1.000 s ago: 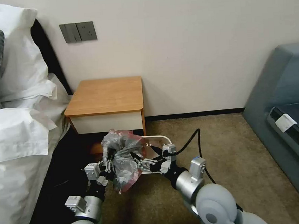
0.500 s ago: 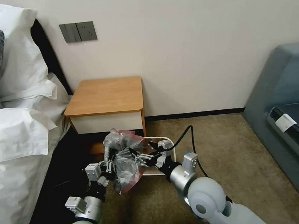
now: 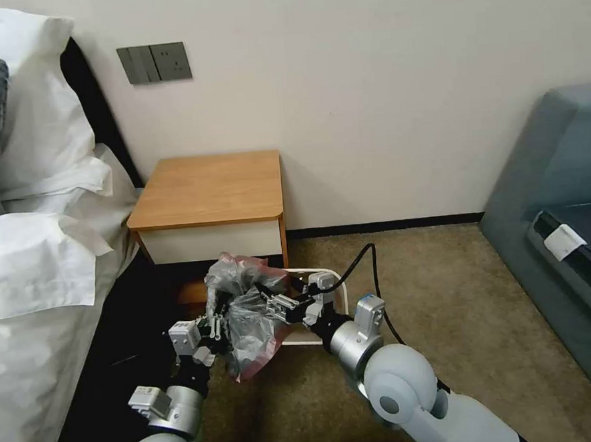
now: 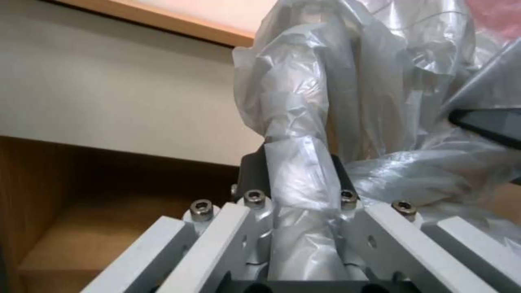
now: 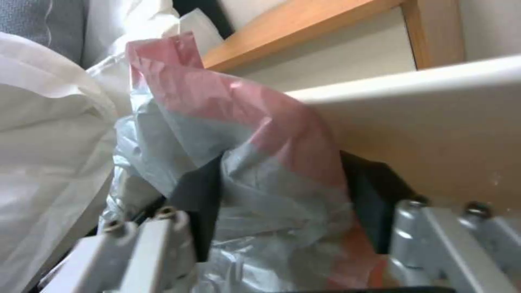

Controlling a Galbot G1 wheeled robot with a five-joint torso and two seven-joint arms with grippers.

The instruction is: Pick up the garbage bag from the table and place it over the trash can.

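The crinkly grey garbage bag (image 3: 246, 312) with a pinkish-red edge hangs bunched in the air in front of the table (image 3: 210, 186), at the left side of the trash can (image 3: 331, 273). My left gripper (image 3: 213, 321) is shut on a twisted strand of the garbage bag (image 4: 304, 134), which runs between its pads in the left wrist view. My right gripper (image 3: 274, 301) reaches in from the right, over the can's opening. It stands open, with a fold of the garbage bag (image 5: 260, 171) lying between its dark pads (image 5: 196, 203). The trash can (image 5: 434, 122) wall is close beside it.
A bed with white pillows (image 3: 35, 217) stands close on the left. A grey sofa (image 3: 561, 198) is on the right, with open carpet (image 3: 447, 292) between. The wall (image 3: 369, 110) rises behind the table. A black cable (image 3: 368, 270) loops above my right wrist.
My right arm has moved left and forward, bringing its gripper in around the bag's right side. The left gripper and the bag have stayed about where they were.
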